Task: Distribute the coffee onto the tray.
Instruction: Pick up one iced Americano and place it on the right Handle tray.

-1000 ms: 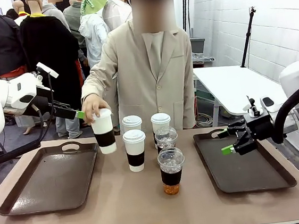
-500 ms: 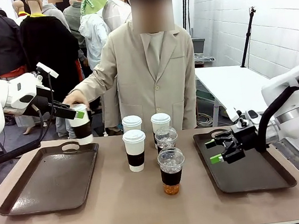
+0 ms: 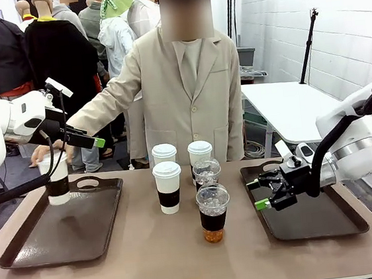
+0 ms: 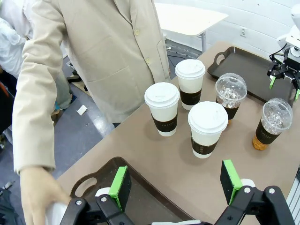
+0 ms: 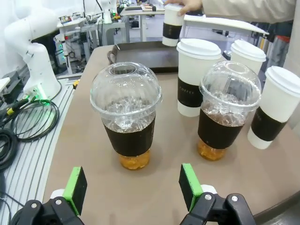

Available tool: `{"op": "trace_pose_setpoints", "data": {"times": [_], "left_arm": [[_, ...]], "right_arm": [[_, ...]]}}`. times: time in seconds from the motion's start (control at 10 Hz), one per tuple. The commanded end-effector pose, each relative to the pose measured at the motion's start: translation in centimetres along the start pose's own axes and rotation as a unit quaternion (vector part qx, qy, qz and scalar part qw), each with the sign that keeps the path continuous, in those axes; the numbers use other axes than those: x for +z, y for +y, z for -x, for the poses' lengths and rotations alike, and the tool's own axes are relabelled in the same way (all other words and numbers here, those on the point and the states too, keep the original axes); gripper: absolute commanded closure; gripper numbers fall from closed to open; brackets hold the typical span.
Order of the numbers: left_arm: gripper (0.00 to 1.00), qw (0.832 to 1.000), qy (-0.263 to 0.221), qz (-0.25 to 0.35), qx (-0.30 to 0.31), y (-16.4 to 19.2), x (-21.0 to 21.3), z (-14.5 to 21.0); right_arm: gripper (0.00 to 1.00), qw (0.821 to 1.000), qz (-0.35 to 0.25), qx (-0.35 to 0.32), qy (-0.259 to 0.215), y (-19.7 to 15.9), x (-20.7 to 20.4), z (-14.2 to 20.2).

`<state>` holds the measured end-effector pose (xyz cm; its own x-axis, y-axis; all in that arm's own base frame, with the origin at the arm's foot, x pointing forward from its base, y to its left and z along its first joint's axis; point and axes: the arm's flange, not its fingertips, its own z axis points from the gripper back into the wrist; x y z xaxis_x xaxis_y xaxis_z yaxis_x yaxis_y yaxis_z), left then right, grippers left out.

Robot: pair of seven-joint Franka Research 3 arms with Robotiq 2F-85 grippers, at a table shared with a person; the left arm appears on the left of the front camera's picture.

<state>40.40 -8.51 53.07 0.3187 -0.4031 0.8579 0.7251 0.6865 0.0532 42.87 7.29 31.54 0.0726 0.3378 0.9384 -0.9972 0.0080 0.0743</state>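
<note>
A person's hand (image 3: pixel 41 155) holds one white lidded coffee cup (image 3: pixel 58 183) with a brown sleeve at the far left corner of the left tray (image 3: pixel 62 229); whether it rests on the tray I cannot tell. Three more white cups (image 3: pixel 168 188) (image 3: pixel 164 154) (image 3: pixel 200 152) and two iced coffees (image 3: pixel 213 213) (image 3: pixel 207 172) stand mid-table. My left gripper (image 3: pixel 93 141) (image 4: pixel 176 180) hangs open above that tray's far edge. My right gripper (image 3: pixel 257 195) (image 5: pixel 133 185) is open, level with the near iced coffee (image 5: pixel 126 117) and just right of it, over the right tray (image 3: pixel 314 216).
The person stands at the far side of the table, one arm stretched over to the left tray. Bare tabletop (image 3: pixel 152 256) lies in front of the cups. A white side table (image 3: pixel 289 105) stands behind at the right.
The person's hand has carried a white cup leftward from near the cup group to the left tray's far corner. My right gripper has moved left toward the iced coffees. The left gripper has stayed put.
</note>
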Motion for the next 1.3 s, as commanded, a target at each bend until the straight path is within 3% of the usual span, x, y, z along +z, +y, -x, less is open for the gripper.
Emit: {"op": "trace_pose_setpoints", "data": {"times": [0.0,0.5,1.2], "left_arm": [[0.0,1.0,0.005,0.002,0.004,-0.1,0.1,0.0],[0.0,1.0,0.005,0.002,0.004,-0.1,0.1,0.0],[0.0,1.0,0.005,0.002,0.004,-0.1,0.1,0.0]], "right_arm": [[0.0,1.0,0.014,0.002,-0.008,-0.1,0.4,0.0],[0.0,1.0,0.002,-0.001,0.0,0.0,0.1,0.1],[0.0,0.999,0.008,0.0,-0.049,-0.5,-4.9,2.3]]}}
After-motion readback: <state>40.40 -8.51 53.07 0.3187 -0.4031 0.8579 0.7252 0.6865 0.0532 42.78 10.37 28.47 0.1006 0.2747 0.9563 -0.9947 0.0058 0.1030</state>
